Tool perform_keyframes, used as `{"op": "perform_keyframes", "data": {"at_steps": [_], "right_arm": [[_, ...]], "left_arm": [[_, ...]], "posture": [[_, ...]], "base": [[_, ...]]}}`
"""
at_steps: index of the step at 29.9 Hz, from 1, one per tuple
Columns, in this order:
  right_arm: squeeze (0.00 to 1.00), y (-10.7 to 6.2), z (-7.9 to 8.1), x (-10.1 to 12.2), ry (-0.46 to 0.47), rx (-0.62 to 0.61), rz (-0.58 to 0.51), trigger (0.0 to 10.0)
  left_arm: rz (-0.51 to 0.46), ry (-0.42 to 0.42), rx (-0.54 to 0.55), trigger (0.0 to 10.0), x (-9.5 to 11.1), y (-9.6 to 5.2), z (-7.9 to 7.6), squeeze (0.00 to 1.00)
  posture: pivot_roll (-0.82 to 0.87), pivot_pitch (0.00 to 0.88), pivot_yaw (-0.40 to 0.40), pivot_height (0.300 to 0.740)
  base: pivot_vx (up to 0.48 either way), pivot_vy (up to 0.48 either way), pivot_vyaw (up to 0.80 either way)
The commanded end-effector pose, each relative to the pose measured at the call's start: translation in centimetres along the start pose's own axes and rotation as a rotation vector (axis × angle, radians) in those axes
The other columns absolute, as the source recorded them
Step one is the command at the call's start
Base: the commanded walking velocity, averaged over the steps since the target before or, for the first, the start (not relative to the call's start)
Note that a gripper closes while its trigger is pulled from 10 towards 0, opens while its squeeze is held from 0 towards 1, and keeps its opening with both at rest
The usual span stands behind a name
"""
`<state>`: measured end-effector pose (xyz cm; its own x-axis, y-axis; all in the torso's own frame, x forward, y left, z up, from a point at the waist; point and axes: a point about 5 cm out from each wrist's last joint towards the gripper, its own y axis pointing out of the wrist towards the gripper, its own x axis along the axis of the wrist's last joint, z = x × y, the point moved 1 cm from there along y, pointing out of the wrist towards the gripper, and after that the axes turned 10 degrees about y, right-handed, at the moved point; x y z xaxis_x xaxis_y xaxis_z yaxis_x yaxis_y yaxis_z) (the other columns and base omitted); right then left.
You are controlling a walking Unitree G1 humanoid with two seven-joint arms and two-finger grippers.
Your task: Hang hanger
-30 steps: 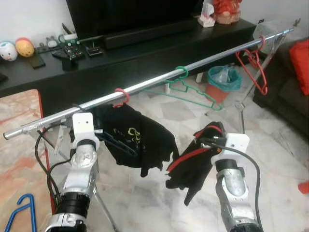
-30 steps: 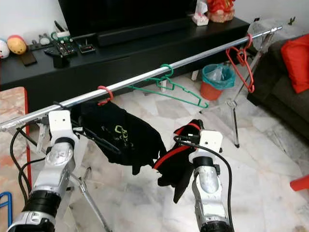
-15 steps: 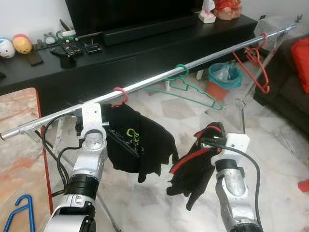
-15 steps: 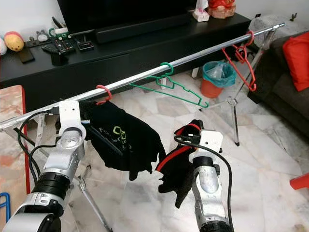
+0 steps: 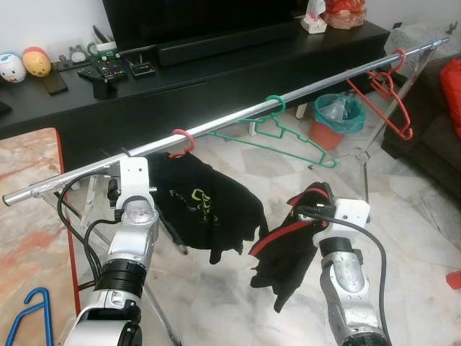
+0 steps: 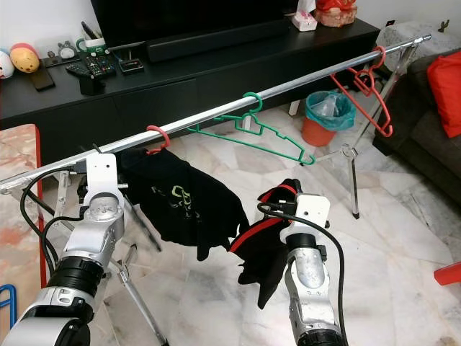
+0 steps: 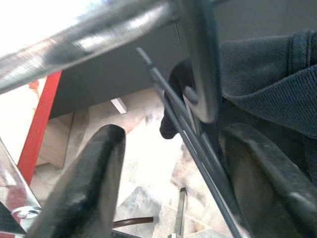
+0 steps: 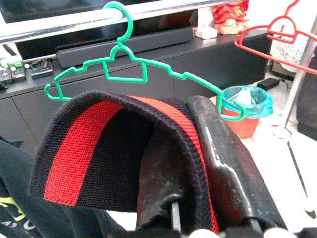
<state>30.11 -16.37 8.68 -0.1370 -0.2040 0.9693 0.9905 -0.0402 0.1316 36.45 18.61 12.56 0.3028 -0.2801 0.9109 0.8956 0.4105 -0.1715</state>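
Pink hanger [image 5: 181, 141] hooked on silver rail [image 5: 288, 96], black shirt [image 5: 205, 209] draped on it | left claw [image 7: 163, 173] spread apart just under rail beside shirt | right claw [image 8: 198, 163] clamped on red-striped black garment [image 5: 292, 241] below rail

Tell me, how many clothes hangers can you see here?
4. A pink hanger carrying a black shirt, a bare green hanger and a red hanger hang along the rail; a blue hanger lies beside the left arm. Others may be hidden.
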Motion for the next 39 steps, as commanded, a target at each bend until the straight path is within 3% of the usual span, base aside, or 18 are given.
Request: {"op": "perform_keyframes", "data": {"at_steps": [1, 39], "right_arm": [[0.0, 0.0, 0.03, 0.08, -0.003, 0.001, -0.003, 10.0], [0.0, 0.0, 0.09, -0.08, -0.006, 0.0, 0.006, 10.0]], "left_arm": [[-0.012, 0.005, 0.012, 0.0, 0.3, -0.01, 0.41, 0.0], [-0.022, 0.027, -0.009, 0.0, -0.24, -0.11, 0.22, 0.0]], "posture": [[0.02, 0.086, 0.006, 0.74], [0.03, 0.086, 0.007, 0.74]], "base": [[0.0, 0.0, 0.0], [0.0, 0.0, 0.0]]}}
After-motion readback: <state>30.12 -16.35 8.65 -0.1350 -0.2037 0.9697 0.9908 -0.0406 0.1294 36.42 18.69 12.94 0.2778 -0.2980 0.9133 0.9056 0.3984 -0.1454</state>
